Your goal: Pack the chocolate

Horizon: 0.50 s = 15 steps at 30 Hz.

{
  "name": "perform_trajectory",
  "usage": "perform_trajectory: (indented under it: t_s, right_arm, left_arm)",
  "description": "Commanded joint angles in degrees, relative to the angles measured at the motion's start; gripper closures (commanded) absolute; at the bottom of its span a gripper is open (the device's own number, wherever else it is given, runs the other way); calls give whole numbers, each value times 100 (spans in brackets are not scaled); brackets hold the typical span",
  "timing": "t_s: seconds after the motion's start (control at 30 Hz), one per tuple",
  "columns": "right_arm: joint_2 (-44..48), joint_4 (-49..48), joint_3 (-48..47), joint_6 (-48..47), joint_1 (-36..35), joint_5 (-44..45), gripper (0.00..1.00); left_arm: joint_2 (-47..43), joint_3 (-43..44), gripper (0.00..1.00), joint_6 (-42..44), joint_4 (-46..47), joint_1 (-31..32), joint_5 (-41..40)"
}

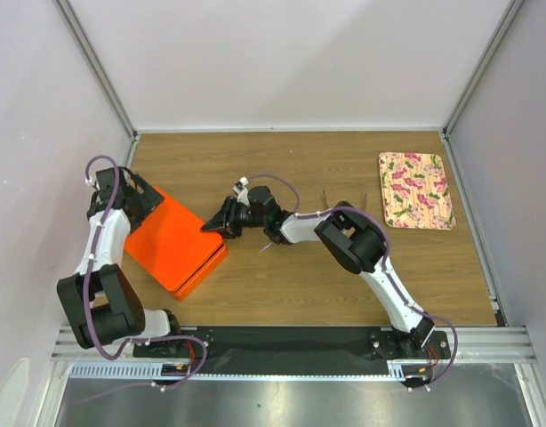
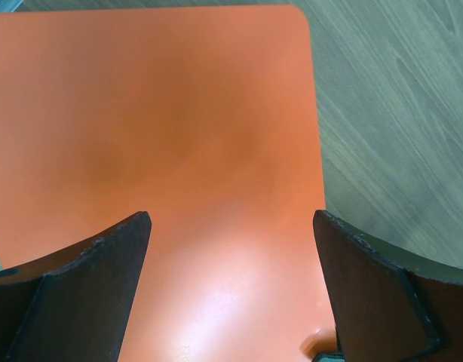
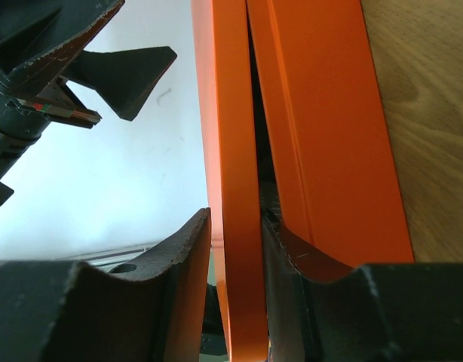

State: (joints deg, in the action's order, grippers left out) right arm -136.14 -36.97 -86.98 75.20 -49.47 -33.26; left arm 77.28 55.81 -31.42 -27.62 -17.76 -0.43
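Observation:
An orange box point(image 1: 175, 242) lies on the left of the wooden table, its lid almost down on the base. No chocolate shows in any view. My right gripper point(image 1: 216, 224) is at the box's right edge. In the right wrist view it point(image 3: 235, 226) is opening around the thin edge of the lid point(image 3: 228, 113), with a narrow dark gap between the lid and the base point(image 3: 322, 113). My left gripper point(image 1: 147, 199) is over the box's far left corner. In the left wrist view it point(image 2: 231, 226) is open and empty just above the lid point(image 2: 156, 113).
A floral-patterned plate point(image 1: 416, 189) lies at the back right of the table. Bare wood point(image 1: 326, 285) lies between the box and the plate. White walls close in the left, back and right sides.

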Motion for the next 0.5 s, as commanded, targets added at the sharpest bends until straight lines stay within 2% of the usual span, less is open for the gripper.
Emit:
perform_trajectory:
  t_s: [0.0, 0.47]
  right_arm:
    - [483, 120, -100, -277, 43, 118, 63]
    - [860, 93, 498, -426, 245, 276, 62]
  left_arm:
    - [24, -9, 5, 127, 37, -35, -98]
    - [60, -123, 5, 83, 81, -35, -1]
